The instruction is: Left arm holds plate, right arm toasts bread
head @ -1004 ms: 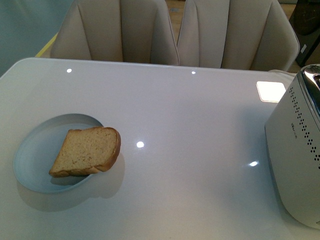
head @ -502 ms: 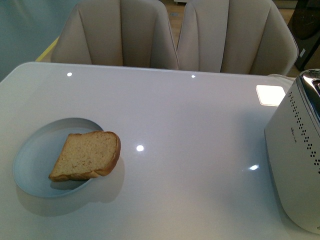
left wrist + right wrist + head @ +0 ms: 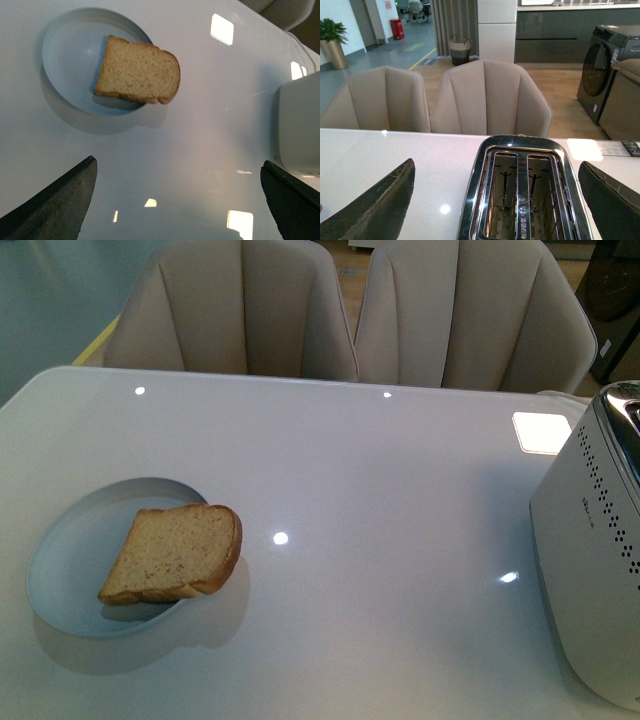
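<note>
The pale bluish plate [image 3: 65, 565] lies on the left of the white table, and the bread [image 3: 176, 554] rests in it. The slice is tilted, its crust end propped over the plate's right rim. Neither arm shows in the front view. In the left wrist view my left gripper [image 3: 178, 161] is open above bare table, short of the plate [image 3: 70, 62] and the bread [image 3: 138, 71], touching neither. My right gripper [image 3: 496, 165] is open above the toaster [image 3: 520, 197], whose two slots hold nothing.
The white toaster [image 3: 590, 570] with a chrome top stands at the table's right edge, also seen as a white box [image 3: 298, 125] in the left wrist view. Two beige chairs [image 3: 345, 315] stand behind the far edge. Glossy table [image 3: 400, 510] lies between plate and toaster.
In the front view the whole scene has slid slightly downward, as if the camera shifted. The bread keeps its place on the plate.
</note>
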Controlling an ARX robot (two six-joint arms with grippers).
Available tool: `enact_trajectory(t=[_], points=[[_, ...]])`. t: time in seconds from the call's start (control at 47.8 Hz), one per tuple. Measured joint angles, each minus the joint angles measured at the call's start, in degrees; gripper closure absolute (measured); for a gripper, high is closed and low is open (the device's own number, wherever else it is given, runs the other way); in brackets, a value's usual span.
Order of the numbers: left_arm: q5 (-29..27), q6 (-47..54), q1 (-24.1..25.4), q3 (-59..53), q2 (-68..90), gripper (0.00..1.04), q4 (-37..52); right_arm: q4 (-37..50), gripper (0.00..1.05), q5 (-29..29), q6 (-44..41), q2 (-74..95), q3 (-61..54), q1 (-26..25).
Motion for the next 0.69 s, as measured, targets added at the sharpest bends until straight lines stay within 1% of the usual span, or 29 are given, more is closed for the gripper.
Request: enact_trajectory(t=[0.146, 0.23, 0.502, 0.565, 0.69], points=[[-1.11, 5.60, 3.23, 2.32, 19.15, 0.07, 17.55, 0.00, 0.09, 0.02, 0.00, 0.00, 0.00, 0.00], [-2.54, 8.13, 4.50, 4.59, 30.21, 0.07, 25.79, 0.00, 0.09, 0.00, 0.00, 0.00, 0.00, 0.00], [-5.09, 15.02, 5.95, 11.65, 54.34, 0.07, 39.36, 0.00, 0.09, 0.02, 0.00, 0.00, 0.00, 0.00], [-6.95, 16.83, 6.25, 14.10, 61.11, 0.07, 42.82, 0.00, 0.09, 0.02, 0.00, 0.00, 0.00, 0.00], [-9.42, 19.78, 6.71, 18.71, 72.37, 0.07, 46.14, 0.00, 0.09, 0.02, 0.00, 0.00, 0.00, 0.00]])
